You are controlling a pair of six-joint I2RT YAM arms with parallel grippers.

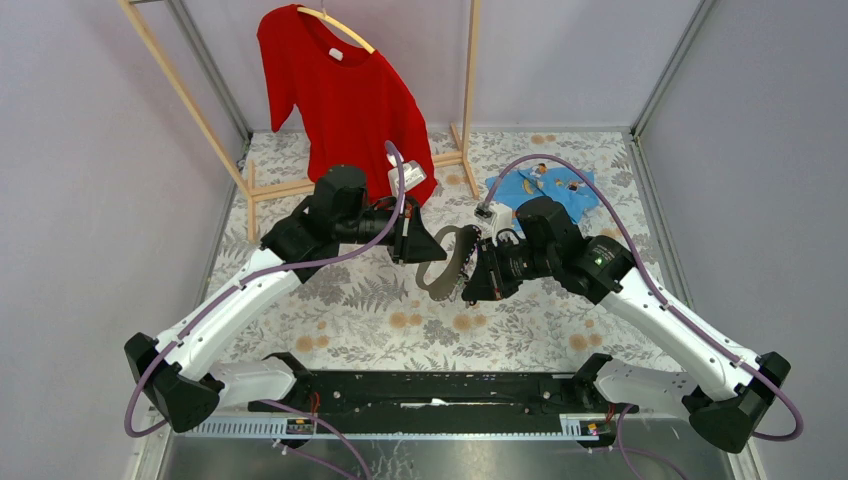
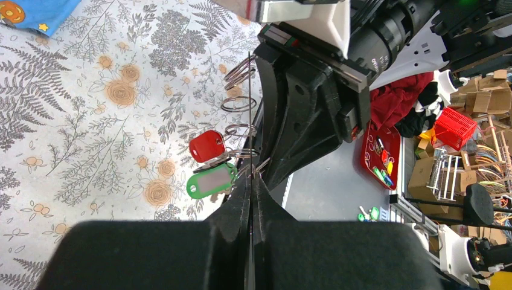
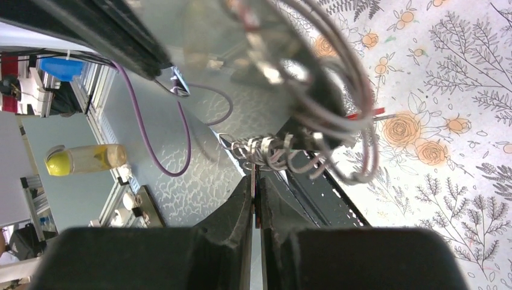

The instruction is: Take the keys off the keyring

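Note:
The keyring (image 1: 447, 262), a grey-tan band loop, hangs in the air between my two grippers. My left gripper (image 1: 424, 252) is shut on its edge, which shows as a thin line (image 2: 249, 121) in the left wrist view. A red-headed key (image 2: 206, 145) and a green-headed key (image 2: 211, 180) hang from small wire rings (image 2: 239, 103) beside my right gripper. My right gripper (image 1: 466, 280) is shut on a thin flat strip at a cluster of wire rings (image 3: 273, 148); it looks like the band's edge. The right gripper (image 3: 256, 180) hides the rest. The black key is not visible.
A red shirt (image 1: 345, 95) hangs on a wooden rack (image 1: 200, 110) at the back left. A blue cloth (image 1: 545, 188) lies at the back right, behind the right arm. The flowered tabletop (image 1: 380, 300) lies below the grippers.

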